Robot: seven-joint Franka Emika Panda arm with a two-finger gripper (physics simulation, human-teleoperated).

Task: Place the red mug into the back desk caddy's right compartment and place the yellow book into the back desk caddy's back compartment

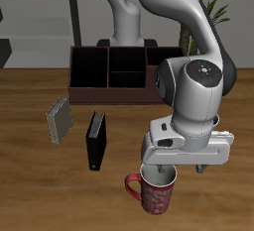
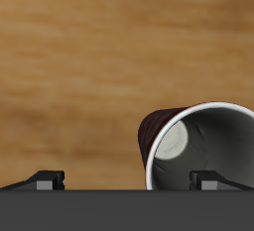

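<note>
Nothing is placed yet: red mug (image 1: 156,191) stands near the table's front edge under the gripper (image 1: 175,170), fingers spread and empty, yellow book (image 1: 60,121) outside back desk caddy (image 1: 107,69).

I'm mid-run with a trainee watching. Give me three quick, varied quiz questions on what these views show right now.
1. True or false: the red mug already sits in the back desk caddy.
2. Which lies nearer the caddy: (a) the yellow book or (b) the red mug?
3. What hangs directly over the red mug?

Key:
1. False; it stands on the table near the front edge.
2. (a).
3. The gripper, just above the rim; the wrist view shows clearly that its fingers have not closed on it.
</note>
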